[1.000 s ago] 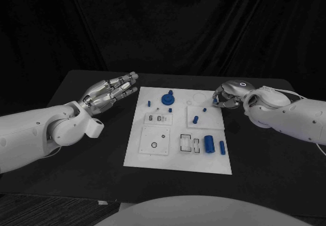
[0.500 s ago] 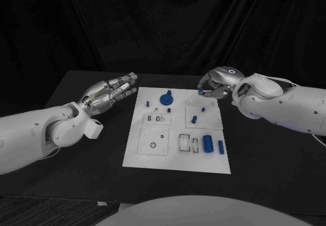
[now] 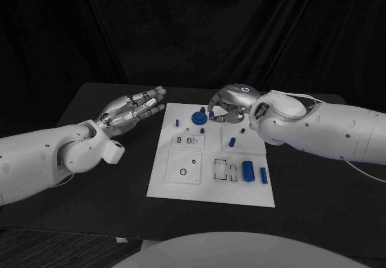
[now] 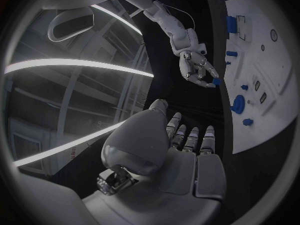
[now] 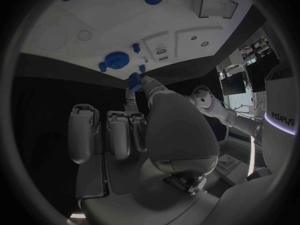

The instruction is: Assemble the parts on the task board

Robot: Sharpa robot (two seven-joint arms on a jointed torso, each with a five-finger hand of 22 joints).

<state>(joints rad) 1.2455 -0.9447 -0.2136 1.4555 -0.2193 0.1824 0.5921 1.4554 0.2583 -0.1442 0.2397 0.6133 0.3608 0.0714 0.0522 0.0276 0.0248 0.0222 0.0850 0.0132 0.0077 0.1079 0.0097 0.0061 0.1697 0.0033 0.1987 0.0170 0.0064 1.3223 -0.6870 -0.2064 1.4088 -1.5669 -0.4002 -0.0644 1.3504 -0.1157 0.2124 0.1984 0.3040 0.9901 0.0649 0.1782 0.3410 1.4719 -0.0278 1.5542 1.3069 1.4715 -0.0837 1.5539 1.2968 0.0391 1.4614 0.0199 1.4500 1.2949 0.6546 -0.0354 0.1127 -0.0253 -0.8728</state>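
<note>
The white task board (image 3: 181, 184) lies in the middle of the black table. My right hand (image 3: 228, 105) hovers over the board's far end and pinches a small blue piece (image 3: 211, 114) between thumb and a finger; the right wrist view shows that piece (image 5: 134, 81) at the fingertips. A round blue part (image 3: 198, 118) stands on the board just left of the held piece, and the right wrist view has the round part (image 5: 117, 60) close beyond it. My left hand (image 3: 129, 109) hangs open left of the board, fingers stretched out, holding nothing.
Small blue pegs (image 3: 231, 142) stand on the board's right half. Two blue cylinders (image 3: 247, 169) lie near its near right corner. White inset plates (image 3: 183, 166) with slots occupy the left half. Black table surrounds the board.
My right hand has moved left along the board's far end with the small blue piece, from beyond the right edge to beside the round blue part. The left hand has stayed put.
</note>
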